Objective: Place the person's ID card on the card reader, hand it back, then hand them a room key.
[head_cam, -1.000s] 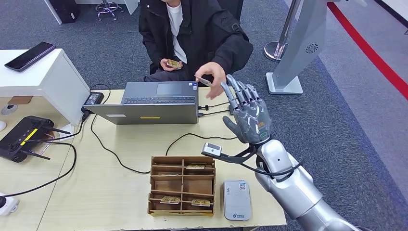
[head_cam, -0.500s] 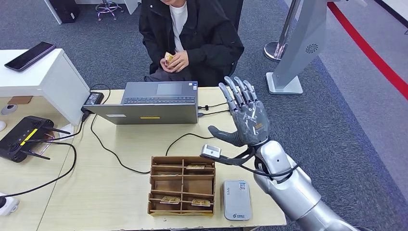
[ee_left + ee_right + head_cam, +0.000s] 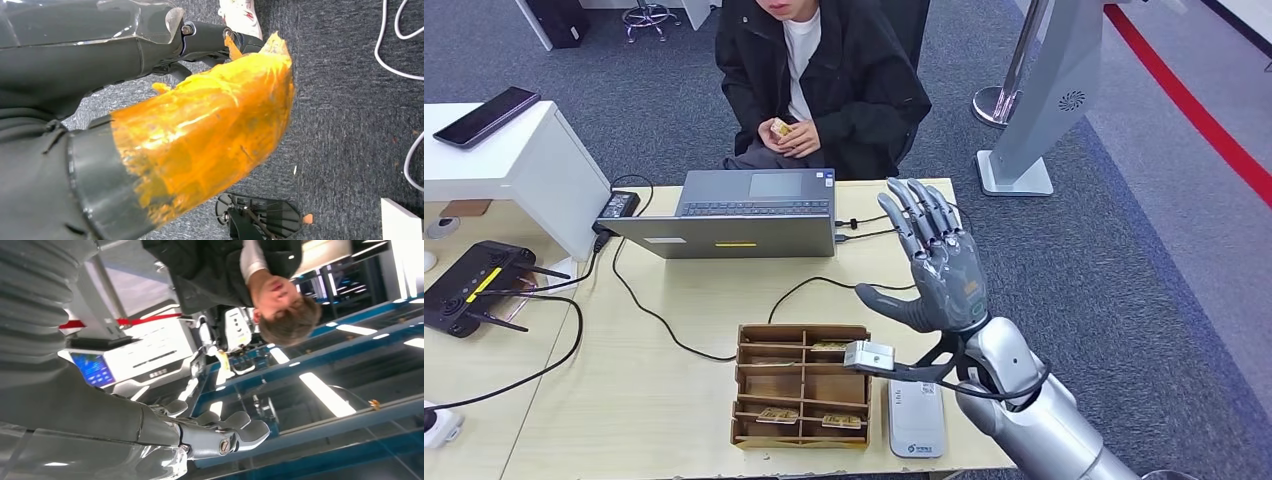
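Card [image 3: 780,127] in person's hands [image 3: 796,136], well beyond right hand [image 3: 942,262]. Right hand raised, fingers spread, holding nothing. Card reader [image 3: 917,417] on table [image 3: 674,310] below wrist, wooden organizer [image 3: 802,385] beside it. Left hand state: cannot tell.

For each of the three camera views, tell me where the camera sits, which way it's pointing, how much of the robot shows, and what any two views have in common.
Head view: high on the body, facing forward and down at the table, the card reader and a seated person; the raised right hand shows.
Left wrist view: on a hanging arm, facing down at grey carpet.
Right wrist view: behind the right hand, facing the person, shown upside down.
Shared: head and right wrist views both show the right hand and the person.
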